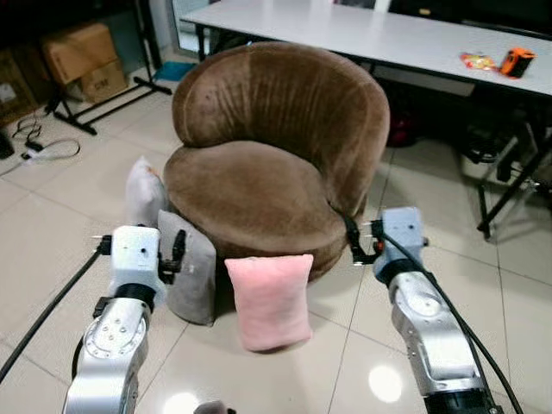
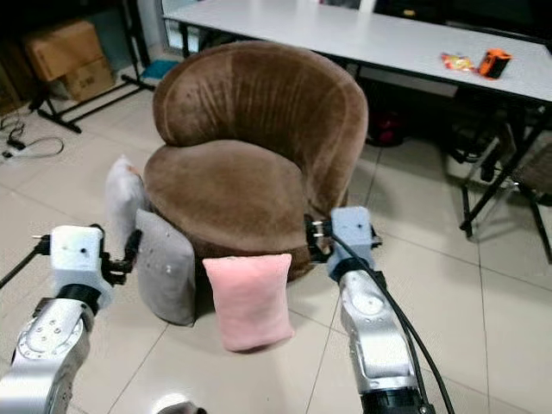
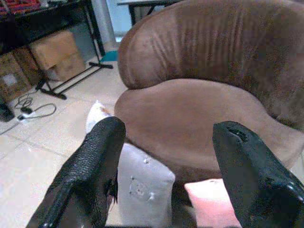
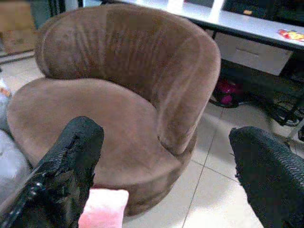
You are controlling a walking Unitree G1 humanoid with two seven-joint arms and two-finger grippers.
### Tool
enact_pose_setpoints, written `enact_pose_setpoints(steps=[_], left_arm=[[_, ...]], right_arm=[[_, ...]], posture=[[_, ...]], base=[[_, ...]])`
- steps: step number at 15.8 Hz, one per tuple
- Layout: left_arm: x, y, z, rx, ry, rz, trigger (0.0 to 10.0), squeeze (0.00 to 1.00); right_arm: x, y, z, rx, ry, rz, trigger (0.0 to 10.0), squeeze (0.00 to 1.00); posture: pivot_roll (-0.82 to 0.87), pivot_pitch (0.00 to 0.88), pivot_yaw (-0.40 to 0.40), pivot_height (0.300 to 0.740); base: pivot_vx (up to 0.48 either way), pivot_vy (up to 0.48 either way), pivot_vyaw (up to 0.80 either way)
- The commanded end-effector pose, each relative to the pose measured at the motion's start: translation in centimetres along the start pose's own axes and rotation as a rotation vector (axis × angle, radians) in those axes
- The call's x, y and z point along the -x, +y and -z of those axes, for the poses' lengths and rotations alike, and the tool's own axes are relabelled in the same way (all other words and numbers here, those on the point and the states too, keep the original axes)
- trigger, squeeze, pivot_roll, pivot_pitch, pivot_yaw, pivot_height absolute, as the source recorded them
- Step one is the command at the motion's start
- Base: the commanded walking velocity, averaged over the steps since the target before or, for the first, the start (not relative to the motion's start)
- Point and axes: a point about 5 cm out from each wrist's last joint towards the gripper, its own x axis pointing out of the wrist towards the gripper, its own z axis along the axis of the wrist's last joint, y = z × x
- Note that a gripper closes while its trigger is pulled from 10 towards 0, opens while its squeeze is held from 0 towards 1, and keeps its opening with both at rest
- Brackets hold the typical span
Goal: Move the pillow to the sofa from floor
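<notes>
A white pillow (image 1: 142, 191) leans against the brown sofa's (image 1: 259, 164) left side, a grey pillow (image 1: 190, 267) beside it. The left gripper (image 3: 164, 175), fingers spread and empty, hovers by the grey one. The pink pillow (image 1: 270, 299) stands on the floor (image 1: 52, 233) against the sofa's front. The right gripper (image 4: 166, 175), open and empty, hangs by the sofa's right side.

Both arms are silver metal, built of rounded jointed segments with small dark screws, each ending in a pale boxy wrist block. The left gripper (image 3: 166, 175) and right gripper (image 4: 166, 175) have thick, black, rough-textured fingers. Black cables trail along each arm.
</notes>
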Motion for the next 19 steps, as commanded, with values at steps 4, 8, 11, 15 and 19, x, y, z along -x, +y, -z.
enact_pose_setpoints(steps=[4, 8, 11, 15, 19], left_arm=[[-0.8, 0.2, -0.1, 0.051, 0.008, -0.006, 10.0, 0.00], [-1.2, 0.6, -0.2, 0.035, -0.001, -0.003, 10.0, 0.00], [-1.0, 0.8, -0.1, 0.029, -0.002, -0.002, 10.0, 0.00], [-2.5, 1.6, -0.7, 0.023, -0.014, 0.014, 10.0, 0.00], [-5.6, 3.0, -1.9, 0.008, -0.034, -0.018, 10.0, 0.00]], right_arm=[[0.3, 0.0, -0.5, -0.027, -0.007, 0.008, 10.0, 0.00], [-0.2, -0.4, -1.1, 0.119, -0.055, 0.019, 10.0, 0.00], [-0.3, -0.3, -1.7, 0.157, -0.102, 0.023, 10.0, 0.00], [-0.9, 0.5, -1.6, 0.182, -0.090, -0.052, 10.0, 0.00], [-1.3, 0.9, -1.3, 0.182, -0.074, -0.067, 10.0, 0.00]], posture=[[-0.11, 0.000, -0.010, 0.740], [-0.10, 0.000, -0.042, 0.740], [-0.10, 0.000, -0.066, 0.740], [-0.07, 0.000, -0.101, 0.740], [-0.06, 0.000, -0.102, 0.740]], base=[[0.249, 0.000, 0.00], [0.121, 0.000, 0.00], [0.000, 0.000, 0.00], [0.000, 0.000, 0.00], [0.000, 0.000, 0.00]])
